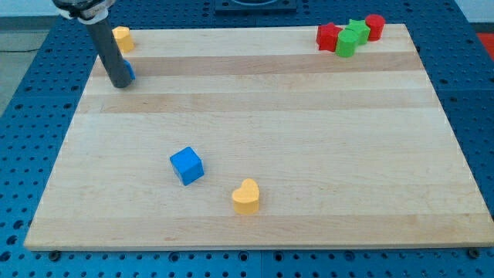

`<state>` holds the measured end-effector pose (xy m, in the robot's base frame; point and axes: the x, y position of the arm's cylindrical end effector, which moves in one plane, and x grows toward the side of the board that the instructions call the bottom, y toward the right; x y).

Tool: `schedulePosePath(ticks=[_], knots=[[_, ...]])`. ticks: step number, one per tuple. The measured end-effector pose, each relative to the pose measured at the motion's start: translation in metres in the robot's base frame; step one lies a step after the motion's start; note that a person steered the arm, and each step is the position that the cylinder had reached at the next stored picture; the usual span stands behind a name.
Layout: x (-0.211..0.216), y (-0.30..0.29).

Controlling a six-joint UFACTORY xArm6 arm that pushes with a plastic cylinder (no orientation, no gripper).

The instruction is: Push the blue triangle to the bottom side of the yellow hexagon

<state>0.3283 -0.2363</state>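
Observation:
The yellow hexagon (121, 38) sits at the board's top left corner. The blue triangle (130, 72) lies just below it, mostly hidden behind my rod; only a sliver shows at the rod's right edge. My tip (120, 84) rests on the board at the blue triangle's left side, touching or nearly touching it, below the yellow hexagon.
A blue cube (187, 165) and a yellow heart (246, 196) lie in the lower middle of the wooden board (309, 139). A red star (329, 35), a green block (346, 45), a green star (357, 31) and a red cylinder (374, 27) cluster at the top right.

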Motion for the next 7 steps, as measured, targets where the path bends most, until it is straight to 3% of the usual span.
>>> schedulePosePath(ticks=[2,5,7], knots=[[-0.038,0.000],[-0.050,-0.002],[0.087,0.019]])
